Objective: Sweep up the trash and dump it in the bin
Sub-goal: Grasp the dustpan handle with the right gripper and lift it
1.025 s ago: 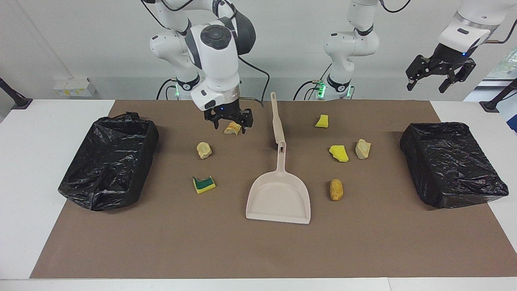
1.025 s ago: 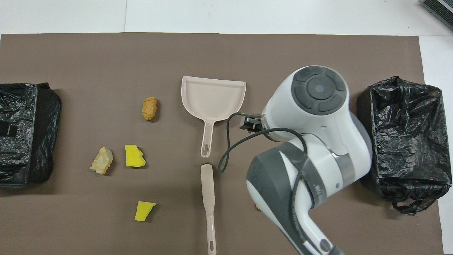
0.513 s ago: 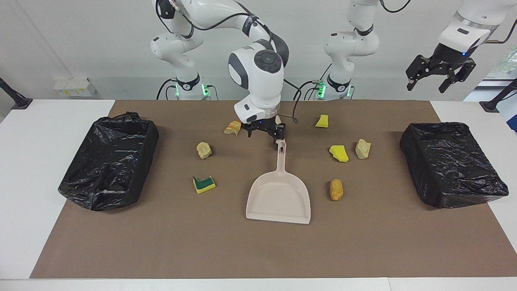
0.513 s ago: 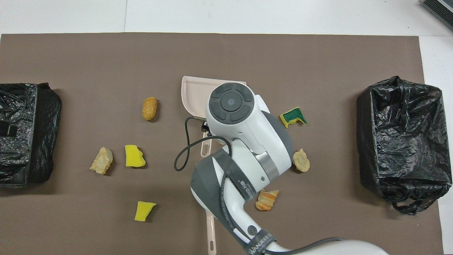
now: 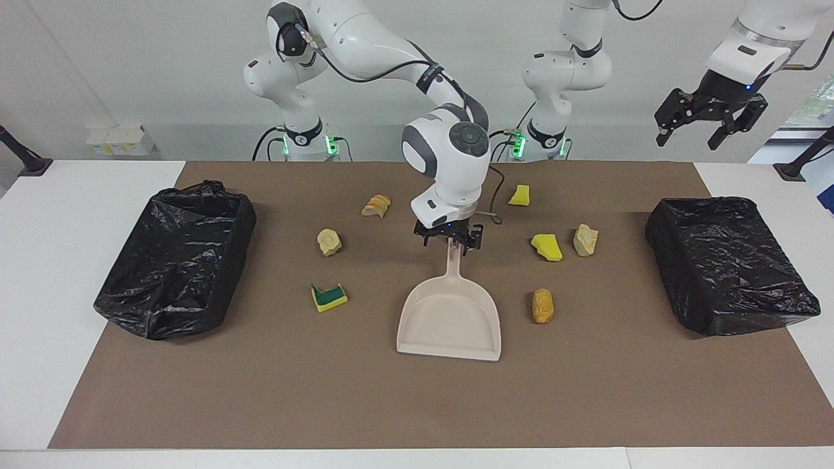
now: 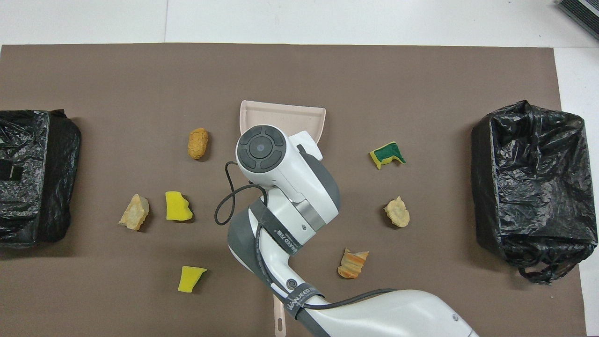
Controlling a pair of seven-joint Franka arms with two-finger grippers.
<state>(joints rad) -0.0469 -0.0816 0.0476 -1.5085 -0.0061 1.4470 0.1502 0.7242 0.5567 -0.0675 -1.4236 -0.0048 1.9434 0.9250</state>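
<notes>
A white surface (image 5: 39,260) is covered almost from edge to edge by a brown paper mat (image 5: 417,404), set before a pale grey wall (image 5: 130,65). Two bins lined with crinkled black plastic (image 5: 176,259) (image 5: 730,264) are placed near the mat's two short edges. Seven small scraps of trash, yellow sponge pieces, beige lumps and orange-tan chunks (image 5: 542,305) (image 6: 353,264), are scattered over the mat's middle, on both sides of a beige plastic dustpan (image 5: 449,316). The right end effector (image 5: 449,239) is positioned low over the dustpan's handle, fingers spread open, nothing gripped. The left end effector (image 5: 710,124) is held high over the surface's corner beside one bin, open and empty, waiting.
</notes>
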